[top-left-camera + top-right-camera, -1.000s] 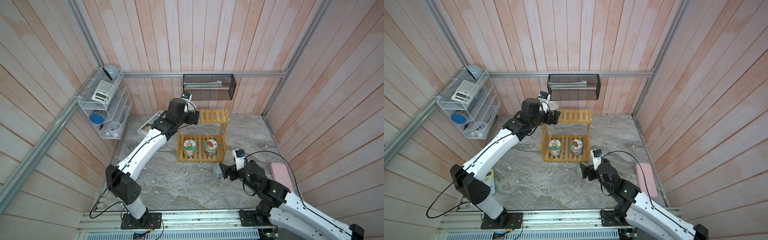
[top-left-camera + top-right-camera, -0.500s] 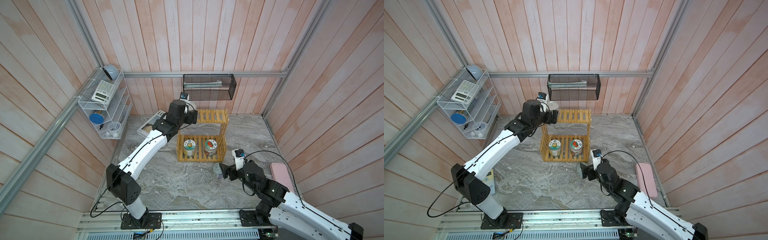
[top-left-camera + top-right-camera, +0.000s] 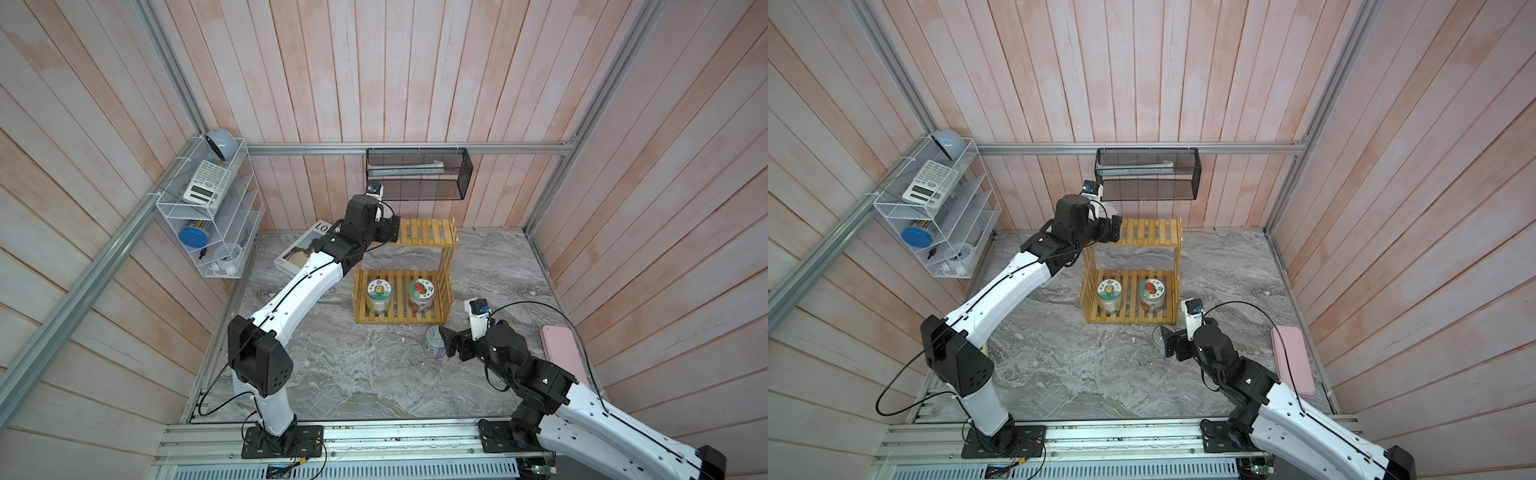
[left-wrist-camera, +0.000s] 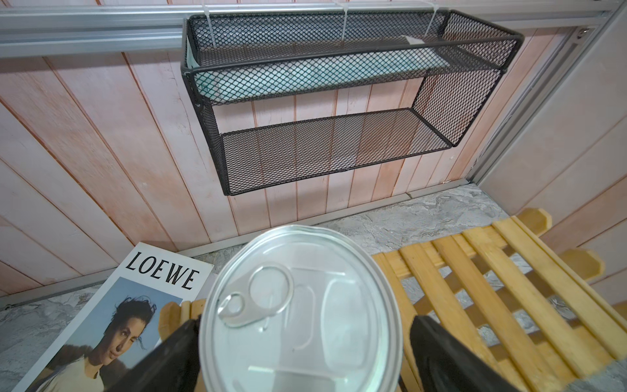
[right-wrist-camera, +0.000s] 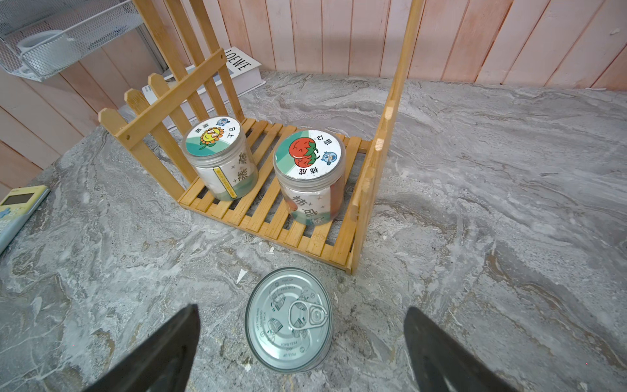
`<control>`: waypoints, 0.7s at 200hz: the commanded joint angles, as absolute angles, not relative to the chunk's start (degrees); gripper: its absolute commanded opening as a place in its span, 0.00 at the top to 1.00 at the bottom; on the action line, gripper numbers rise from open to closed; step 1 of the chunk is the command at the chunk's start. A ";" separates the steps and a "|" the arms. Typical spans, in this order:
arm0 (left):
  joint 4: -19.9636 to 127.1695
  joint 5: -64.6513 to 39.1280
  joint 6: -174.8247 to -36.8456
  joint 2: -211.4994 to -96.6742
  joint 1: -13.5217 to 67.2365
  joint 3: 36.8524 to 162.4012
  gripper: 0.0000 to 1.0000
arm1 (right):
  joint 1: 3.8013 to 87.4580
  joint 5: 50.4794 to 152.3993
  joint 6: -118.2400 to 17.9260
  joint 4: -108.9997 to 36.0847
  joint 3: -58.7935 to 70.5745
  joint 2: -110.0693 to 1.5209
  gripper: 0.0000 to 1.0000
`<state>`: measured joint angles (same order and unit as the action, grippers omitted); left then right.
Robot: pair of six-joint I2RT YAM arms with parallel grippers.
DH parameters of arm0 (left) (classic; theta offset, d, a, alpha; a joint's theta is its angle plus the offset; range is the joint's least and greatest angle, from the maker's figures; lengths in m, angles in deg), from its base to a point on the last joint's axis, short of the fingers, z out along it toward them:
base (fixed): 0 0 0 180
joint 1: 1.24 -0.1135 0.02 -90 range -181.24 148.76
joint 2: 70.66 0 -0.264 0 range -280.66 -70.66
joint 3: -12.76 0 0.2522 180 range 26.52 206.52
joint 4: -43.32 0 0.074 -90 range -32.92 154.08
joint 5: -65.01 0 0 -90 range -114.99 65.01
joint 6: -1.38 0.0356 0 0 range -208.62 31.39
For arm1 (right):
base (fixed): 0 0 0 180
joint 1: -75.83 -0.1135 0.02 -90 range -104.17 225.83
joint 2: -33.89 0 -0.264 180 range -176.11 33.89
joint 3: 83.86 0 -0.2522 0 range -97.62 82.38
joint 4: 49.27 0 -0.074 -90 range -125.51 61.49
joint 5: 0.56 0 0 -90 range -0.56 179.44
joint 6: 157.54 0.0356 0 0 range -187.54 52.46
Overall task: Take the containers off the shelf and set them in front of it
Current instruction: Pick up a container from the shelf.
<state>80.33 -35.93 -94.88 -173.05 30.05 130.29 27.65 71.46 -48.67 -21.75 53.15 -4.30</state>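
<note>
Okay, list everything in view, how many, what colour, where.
shelf: one, tan wood, back of table
upper can: one, silver, shelf's top tier
lower can: one, silver, table, before shelf
flower jar: one, clear, lower tier, left
tomato jar: one, clear, lower tier, right
magazine: one, white, table, left of shelf
case: one, pink, table's right edge
basket: one, black mesh, back wall
rack: one, white wire, left wall
left pincer: one, black, open around upper can
right pincer: one, black, open, short of lower can

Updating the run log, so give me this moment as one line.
left gripper: open around top-tier can | right gripper: open, short of table can, before shelf | flower jar, tomato jar: lower tier
</note>
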 commanded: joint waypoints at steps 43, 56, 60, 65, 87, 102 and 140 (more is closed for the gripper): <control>81.17 -35.98 -95.17 -174.15 29.87 131.46 0.05 | 28.28 70.72 -48.32 -21.53 54.07 -3.99 0.02; 81.32 -35.90 -95.20 -174.28 29.84 131.46 0.12 | 28.39 70.71 -48.25 -21.40 54.09 -3.84 0.02; 81.33 -35.91 -95.20 -174.28 29.87 131.52 0.14 | 28.37 70.72 -48.21 -21.38 54.12 -3.82 0.02; 81.33 -35.82 -95.21 -174.16 29.86 131.51 0.16 | 28.41 70.72 -48.14 -21.44 54.18 -3.74 0.02; 81.39 -35.46 -95.21 -174.02 29.87 131.61 0.26 | 28.55 70.68 -48.01 -21.32 54.34 -3.49 0.02; 81.39 -35.47 -95.14 -173.90 29.87 131.66 0.30 | 28.66 70.72 -47.92 -21.29 54.47 -3.30 0.02; 80.69 -35.38 -95.11 -173.17 29.96 131.46 0.31 | 28.90 70.63 -47.86 -21.24 54.60 -2.96 0.02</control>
